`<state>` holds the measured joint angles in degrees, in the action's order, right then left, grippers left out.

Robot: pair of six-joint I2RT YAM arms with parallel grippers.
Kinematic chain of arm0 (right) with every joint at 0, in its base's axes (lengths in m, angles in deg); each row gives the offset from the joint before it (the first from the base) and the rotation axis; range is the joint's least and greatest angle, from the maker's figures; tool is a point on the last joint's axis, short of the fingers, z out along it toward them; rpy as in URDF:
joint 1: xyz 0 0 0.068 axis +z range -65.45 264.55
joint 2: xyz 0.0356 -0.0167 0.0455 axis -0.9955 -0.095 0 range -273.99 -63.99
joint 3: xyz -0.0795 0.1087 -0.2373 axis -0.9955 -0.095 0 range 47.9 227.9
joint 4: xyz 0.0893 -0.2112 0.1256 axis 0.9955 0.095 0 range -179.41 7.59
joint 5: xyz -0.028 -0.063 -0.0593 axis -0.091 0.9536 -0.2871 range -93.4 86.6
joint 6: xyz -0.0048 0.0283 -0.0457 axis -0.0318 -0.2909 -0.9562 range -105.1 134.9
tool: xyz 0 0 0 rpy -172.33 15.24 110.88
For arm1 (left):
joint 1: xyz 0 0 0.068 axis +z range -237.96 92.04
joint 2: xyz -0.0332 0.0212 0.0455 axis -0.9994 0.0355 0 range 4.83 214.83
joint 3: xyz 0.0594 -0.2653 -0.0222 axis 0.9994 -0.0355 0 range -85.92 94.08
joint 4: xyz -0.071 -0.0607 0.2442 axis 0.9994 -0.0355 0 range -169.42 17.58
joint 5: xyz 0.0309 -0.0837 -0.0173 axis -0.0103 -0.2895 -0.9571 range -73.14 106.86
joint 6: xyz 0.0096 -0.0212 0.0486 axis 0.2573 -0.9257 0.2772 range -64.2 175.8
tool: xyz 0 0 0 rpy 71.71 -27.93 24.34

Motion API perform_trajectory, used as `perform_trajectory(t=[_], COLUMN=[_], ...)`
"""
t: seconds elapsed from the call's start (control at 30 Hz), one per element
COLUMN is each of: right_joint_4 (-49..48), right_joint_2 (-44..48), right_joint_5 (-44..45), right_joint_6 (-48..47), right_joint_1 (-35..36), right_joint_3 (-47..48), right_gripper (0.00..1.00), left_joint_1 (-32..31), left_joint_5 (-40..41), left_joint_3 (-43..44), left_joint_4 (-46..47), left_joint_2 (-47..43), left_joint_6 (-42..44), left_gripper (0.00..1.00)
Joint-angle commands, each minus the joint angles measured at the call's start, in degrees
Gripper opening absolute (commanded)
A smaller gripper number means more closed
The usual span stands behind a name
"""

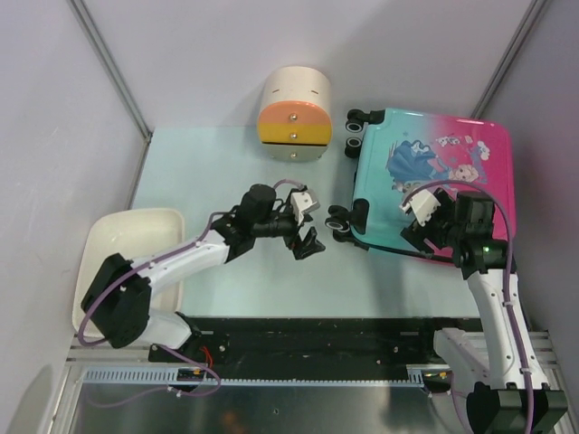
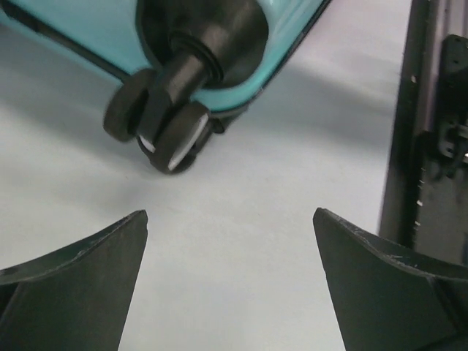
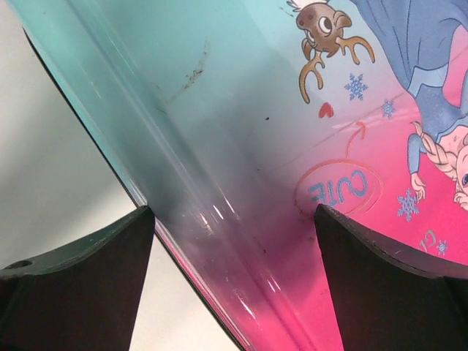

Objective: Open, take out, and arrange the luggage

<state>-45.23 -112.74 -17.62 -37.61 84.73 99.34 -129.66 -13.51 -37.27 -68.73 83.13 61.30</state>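
Luggage (image 1: pixel 434 172): lies flat and shut on the right half of the table (image 1: pixel 226 172), printed shell up, reaching the far right corner; wheels face the table's middle.
Writing: "CUTE" (image 3: pixel 338 189) in blue inside a red ring, upside down in the right wrist view; no brand can be read.
Print: reindeer (image 3: pixel 329 36), snowflakes, a heart, a braided princess.
Left gripper (image 1: pixel 312 224): jaws wide apart, empty, just beside the near wheel (image 2: pixel 164 128).
Right gripper (image 1: pixel 414 220): jaws apart over the luggage's near edge, gripping nothing.
Box (image 1: pixel 294 113): far edge, left of the luggage.
Tray (image 1: pixel 109 235): near left corner.
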Motion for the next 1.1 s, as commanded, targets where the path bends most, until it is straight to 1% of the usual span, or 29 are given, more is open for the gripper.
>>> perform_trajectory(t=[0.0,0.03,0.1,0.13,0.17,0.2,0.27,0.4,0.47,0.6,0.8,0.83,0.93,0.97,1.03,1.07], right_joint_4=[-3.9,-3.7,-2.0,-0.8,0.4,3.9,7.6,11.0,12.2,15.2,20.4,20.7,20.9,20.9,20.3,19.4], right_joint_2=[-1.7,-1.3,-0.7,0.1,0.4,0.6,0.9,2.0,2.7,3.5,5.1,5.7,8.5,9.5,13.0,14.0], right_joint_5=[4.5,3.1,1.7,-1.4,-2.8,-5.4,-7.0,-10.9,-11.0,-12.8,-16.6,-16.9,-17.4,-17.4,-17.6,-17.7], right_joint_6=[0.5,-2.5,-4.5,-6.4,-6.5,-7.0,-5.3,-1.5,1.5,5.3,4.7,4.2,1.5,1.0,0.0,-0.3], right_joint_1=[-6.0,-7.1,-9.0,-11.0,-11.5,-11.8,-11.0,-8.5,-6.1,-3.8,-3.4,-3.4,-3.4,-3.4,-3.4,-3.4], right_joint_3=[-2.0,-2.0,-1.8,-0.8,-0.3,0.6,2.6,5.6,6.5,6.7,5.5,5.0,1.5,0.5,-2.4,-3.3], right_gripper=[0.90,0.90,0.91,0.92,0.93,0.93,0.95,0.97,0.97,0.98,0.95,0.94,0.92,0.91,0.90,0.89], left_joint_1=[0.7,1.5,2.5,2.7,2.7,2.7,2.6,1.9,1.3,-0.2,-0.5,-0.5,-0.5,-0.5,-0.4,-0.4], left_joint_5=[0.0,-1.2,-2.4,-4.0,-4.7,-6.1,-9.9,-15.1,-16.6,-14.5,-10.9,-10.5,-9.2,-9.6,-12.3,-13.3], left_joint_3=[7.7,8.9,12.5,13.6,14.5,16.1,17.8,22.8,22.4,22.6,25.9,26.5,28.7,29.1,29.0,28.6], left_joint_4=[2.6,2.5,2.5,2.4,2.3,2.1,2.0,0.2,0.1,-0.1,-0.2,-0.2,-0.2,-0.2,-0.2,-0.2], left_joint_2=[4.2,5.5,9.2,10.5,11.3,13.3,15.3,19.9,20.3,22.4,28.3,29.0,30.2,29.9,28.0,27.2], left_joint_6=[15.6,16.7,20.2,21.9,26.0,28.0,31.4,30.4,30.8,30.7,27.1,26.2,23.1,22.4,21.8,20.9], left_gripper=[1.00,1.00,1.00,1.00,1.00,1.00,1.00,1.00,1.00,1.00,0.99,0.98,0.84,0.70,0.57,0.47])
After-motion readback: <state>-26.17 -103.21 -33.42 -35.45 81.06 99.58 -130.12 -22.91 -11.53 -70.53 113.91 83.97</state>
